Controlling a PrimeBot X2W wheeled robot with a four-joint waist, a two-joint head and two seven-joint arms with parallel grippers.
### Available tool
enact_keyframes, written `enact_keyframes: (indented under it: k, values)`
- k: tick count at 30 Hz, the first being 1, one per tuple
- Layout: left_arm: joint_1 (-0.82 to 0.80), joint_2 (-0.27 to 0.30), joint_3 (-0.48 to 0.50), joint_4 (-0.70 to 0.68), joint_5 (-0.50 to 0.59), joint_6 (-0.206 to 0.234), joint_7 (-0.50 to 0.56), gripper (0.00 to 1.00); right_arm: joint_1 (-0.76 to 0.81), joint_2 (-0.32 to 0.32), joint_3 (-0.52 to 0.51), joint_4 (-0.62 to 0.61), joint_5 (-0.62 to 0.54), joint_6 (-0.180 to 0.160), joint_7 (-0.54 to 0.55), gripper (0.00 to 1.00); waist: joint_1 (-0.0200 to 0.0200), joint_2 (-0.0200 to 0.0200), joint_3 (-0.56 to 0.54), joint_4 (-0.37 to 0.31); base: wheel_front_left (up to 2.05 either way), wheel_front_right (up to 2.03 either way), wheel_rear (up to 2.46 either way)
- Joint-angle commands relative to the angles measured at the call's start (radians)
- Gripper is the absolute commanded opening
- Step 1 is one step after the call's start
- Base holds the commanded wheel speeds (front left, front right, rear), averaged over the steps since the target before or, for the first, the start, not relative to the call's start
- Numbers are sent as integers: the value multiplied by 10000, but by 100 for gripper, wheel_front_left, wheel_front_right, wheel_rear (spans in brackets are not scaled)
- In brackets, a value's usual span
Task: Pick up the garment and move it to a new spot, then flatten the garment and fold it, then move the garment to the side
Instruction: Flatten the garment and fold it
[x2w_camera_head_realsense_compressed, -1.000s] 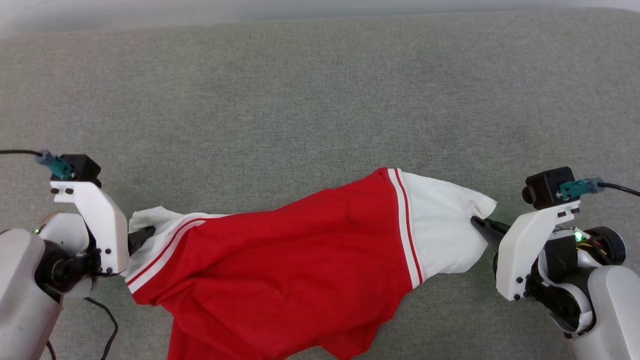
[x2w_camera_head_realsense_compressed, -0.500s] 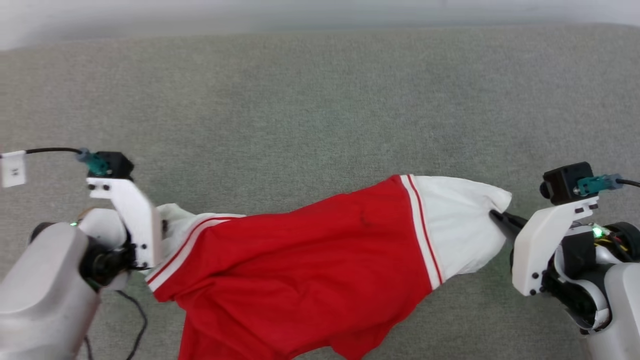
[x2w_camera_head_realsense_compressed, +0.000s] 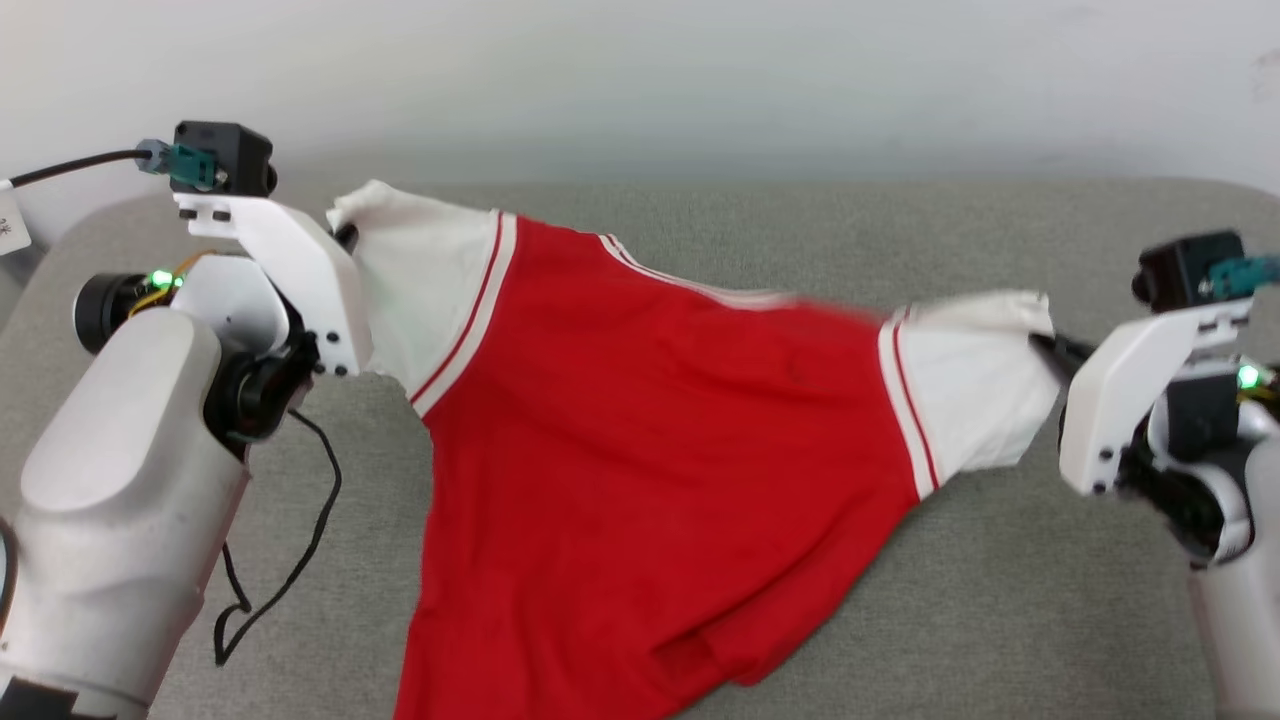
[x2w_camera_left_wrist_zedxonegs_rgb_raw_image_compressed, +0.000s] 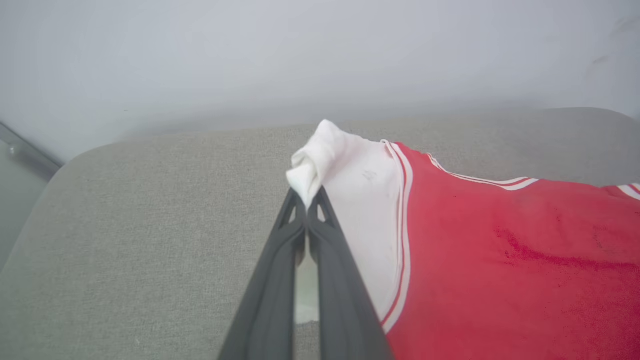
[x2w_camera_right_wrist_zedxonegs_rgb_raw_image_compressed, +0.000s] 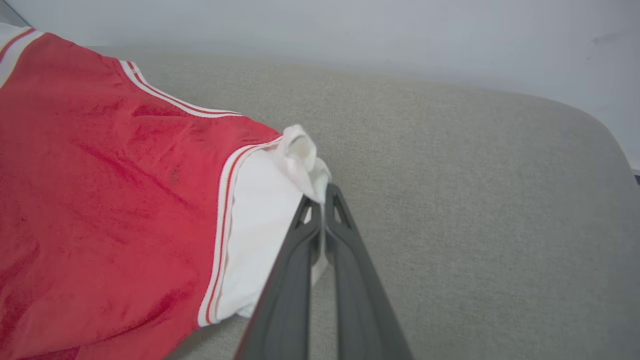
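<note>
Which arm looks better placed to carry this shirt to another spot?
Left, slightly: the left gripper pinches one sleeve higher off the cushion; the right gripper pinches the other sleeve lower. Both must move together.
</note>
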Motion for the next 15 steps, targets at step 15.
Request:
enact_keyframes:
  k: [15]
  values:
    - [-2968, -730, 606, 2148, 736, 495, -2937, 0, -4474, -354, 226, 2920, -347, -11, -1501, 0, 0, 0, 419, -183, 0, 0, 0]
